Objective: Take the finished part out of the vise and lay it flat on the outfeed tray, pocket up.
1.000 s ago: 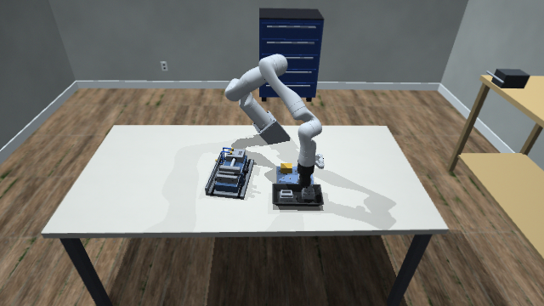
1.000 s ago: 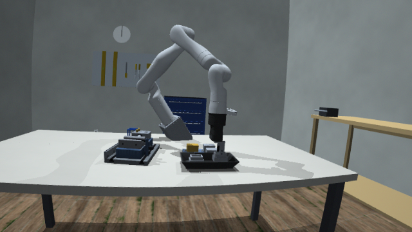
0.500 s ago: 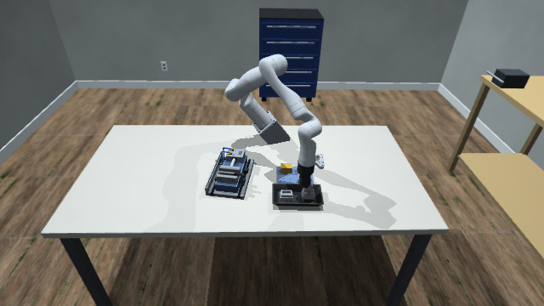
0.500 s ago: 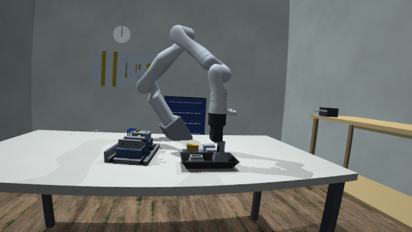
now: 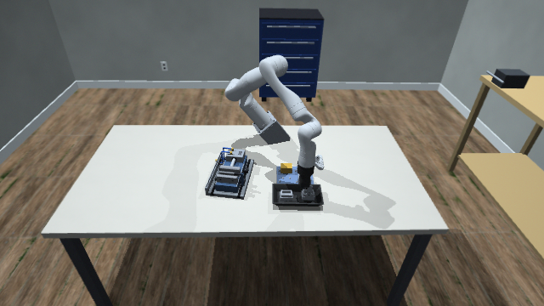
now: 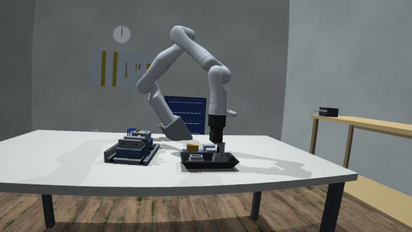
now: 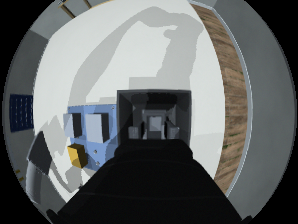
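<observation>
Exterior view gives me the arm reaching straight down, its gripper (image 6: 221, 149) inside the outfeed tray (image 6: 190, 164) on the white table (image 6: 64, 167). I see the fingers pinching the finished part (image 6: 220, 156), a grey block sitting low at the tray's right end; whether it touches the floor I cannot tell. From the top camera, the part (image 5: 308, 195) lies beside a second grey block (image 5: 286, 195) in the same tray. A yellow block (image 5: 286, 167) sits on a blue plate (image 5: 281, 179) just behind the tray. The vise (image 5: 229, 173) stands well apart to the left. My wrist camera shows mostly the white table, with the dark gripper body at the bottom.
</observation>
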Available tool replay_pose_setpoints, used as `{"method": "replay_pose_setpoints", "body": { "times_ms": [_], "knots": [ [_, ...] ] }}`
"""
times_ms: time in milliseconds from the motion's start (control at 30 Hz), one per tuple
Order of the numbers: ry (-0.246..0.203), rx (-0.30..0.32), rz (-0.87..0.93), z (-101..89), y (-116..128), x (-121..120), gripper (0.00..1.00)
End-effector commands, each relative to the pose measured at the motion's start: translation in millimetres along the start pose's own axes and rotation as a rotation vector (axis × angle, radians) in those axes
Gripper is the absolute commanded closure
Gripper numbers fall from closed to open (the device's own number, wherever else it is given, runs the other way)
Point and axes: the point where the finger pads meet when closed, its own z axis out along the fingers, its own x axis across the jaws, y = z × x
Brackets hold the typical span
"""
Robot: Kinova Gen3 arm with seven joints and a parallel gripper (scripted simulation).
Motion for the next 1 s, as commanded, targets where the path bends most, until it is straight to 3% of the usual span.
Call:
{"method": "replay_pose_setpoints", "body": {
  "times_ms": [0, 967],
  "knots": [
    [-0.004, 0.007, 0.007, 3.6, -2.2, -1.7, 1.00],
    [-0.006, 0.006, 0.008, 8.1, -1.4, -1.6, 1.00]
  ]
}}
